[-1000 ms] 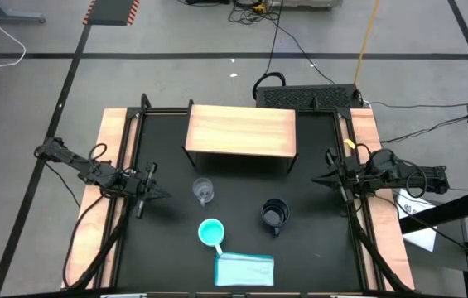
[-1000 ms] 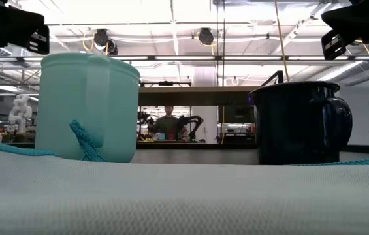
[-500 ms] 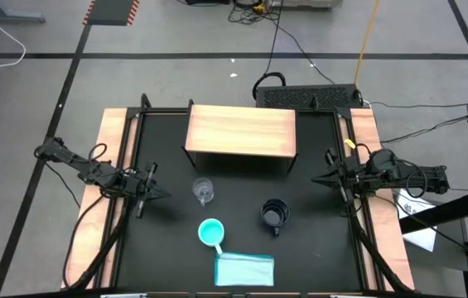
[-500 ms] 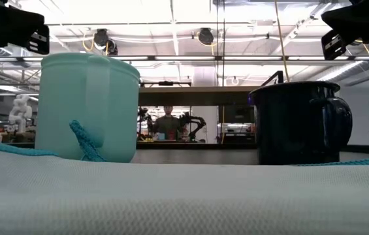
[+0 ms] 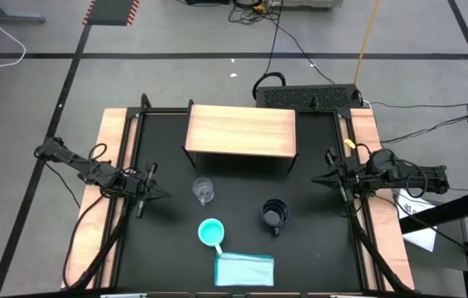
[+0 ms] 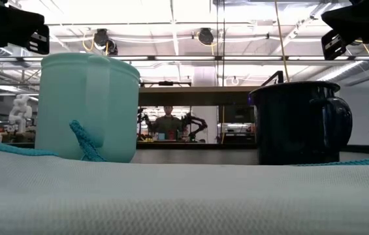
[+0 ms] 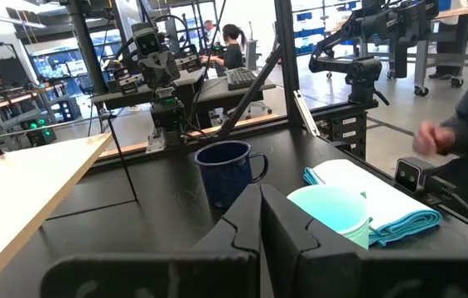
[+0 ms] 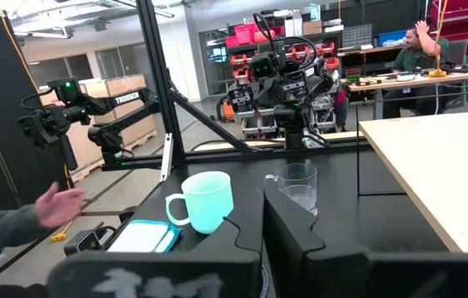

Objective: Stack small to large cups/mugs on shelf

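The shelf (image 5: 241, 132), a light-wood-topped platform, stands at the far middle of the black table. Three cups rest on their bases in front of it: a clear glass cup (image 5: 204, 192), a turquoise mug (image 5: 210, 233) and a dark navy mug (image 5: 274, 213). My left gripper (image 5: 162, 195) is shut at the table's left edge, pointing level toward the cups. My right gripper (image 5: 316, 180) is shut at the right edge, pointing inward. Neither touches anything. The turquoise mug (image 6: 87, 108) and navy mug (image 6: 300, 123) fill the low view.
A folded light blue cloth (image 5: 244, 269) lies at the near edge, just in front of the turquoise mug. A person's hand (image 7: 436, 136) shows past the near edge in the left wrist view. Wooden strips (image 5: 101, 199) edge the table.
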